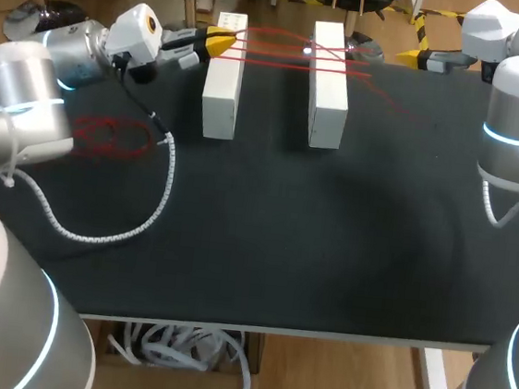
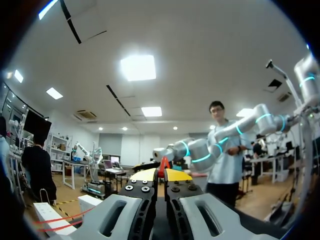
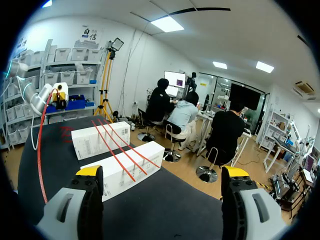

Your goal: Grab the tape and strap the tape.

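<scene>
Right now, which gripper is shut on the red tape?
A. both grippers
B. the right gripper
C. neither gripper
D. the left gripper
D: the left gripper has its yellow tips pinched together on the red tape, while the right gripper stands wide open with nothing held between its fingers.

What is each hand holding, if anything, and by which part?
Left hand pinches the red tape by one end; right hand holds nothing.
</scene>
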You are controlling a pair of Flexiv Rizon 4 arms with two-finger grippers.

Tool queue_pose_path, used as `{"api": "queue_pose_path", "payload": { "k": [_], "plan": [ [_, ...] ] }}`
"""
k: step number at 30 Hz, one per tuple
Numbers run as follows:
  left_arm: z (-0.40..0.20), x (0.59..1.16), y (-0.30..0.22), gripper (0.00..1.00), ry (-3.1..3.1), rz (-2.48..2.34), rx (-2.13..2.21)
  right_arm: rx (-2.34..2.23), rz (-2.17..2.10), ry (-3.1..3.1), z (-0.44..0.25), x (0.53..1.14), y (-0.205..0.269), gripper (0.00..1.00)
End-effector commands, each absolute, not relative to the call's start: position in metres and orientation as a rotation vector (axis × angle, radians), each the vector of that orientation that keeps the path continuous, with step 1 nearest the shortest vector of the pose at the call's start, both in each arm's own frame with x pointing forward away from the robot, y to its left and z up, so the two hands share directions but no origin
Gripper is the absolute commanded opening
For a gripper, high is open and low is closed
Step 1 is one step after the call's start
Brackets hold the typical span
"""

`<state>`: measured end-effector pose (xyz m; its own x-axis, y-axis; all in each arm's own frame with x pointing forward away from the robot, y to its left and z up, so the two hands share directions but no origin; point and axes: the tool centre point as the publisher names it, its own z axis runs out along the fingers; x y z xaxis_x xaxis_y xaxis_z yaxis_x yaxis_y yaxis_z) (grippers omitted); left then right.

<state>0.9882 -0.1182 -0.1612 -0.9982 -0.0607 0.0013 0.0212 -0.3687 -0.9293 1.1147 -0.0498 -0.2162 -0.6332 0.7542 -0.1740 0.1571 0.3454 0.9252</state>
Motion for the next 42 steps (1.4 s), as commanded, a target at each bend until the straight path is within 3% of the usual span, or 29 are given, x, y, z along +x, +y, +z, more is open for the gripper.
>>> {"api": "queue_pose_path", "payload": {
  "k": [1,26,33,42],
  "plan": [
    [-0.159,0.977,-0.119,0.0,1.689,-2.488,-0.222,0.792,1.292,2.011,-0.217,1.114,-0.05,1.0],
    [-0.163,0.977,-0.117,0.0,1.699,-2.544,-0.183,0.792,1.292,2.011,-0.217,1.114,-0.05,1.0],
    [-0.163,0.977,-0.117,0.0,1.699,-2.544,-0.183,1.395,1.397,1.695,-0.185,1.093,-0.078,1.0],
    [-0.163,0.977,-0.117,0.0,1.699,-2.544,-0.183,1.694,1.45,1.396,-0.175,1.041,-0.098,1.0]
  ]
}}
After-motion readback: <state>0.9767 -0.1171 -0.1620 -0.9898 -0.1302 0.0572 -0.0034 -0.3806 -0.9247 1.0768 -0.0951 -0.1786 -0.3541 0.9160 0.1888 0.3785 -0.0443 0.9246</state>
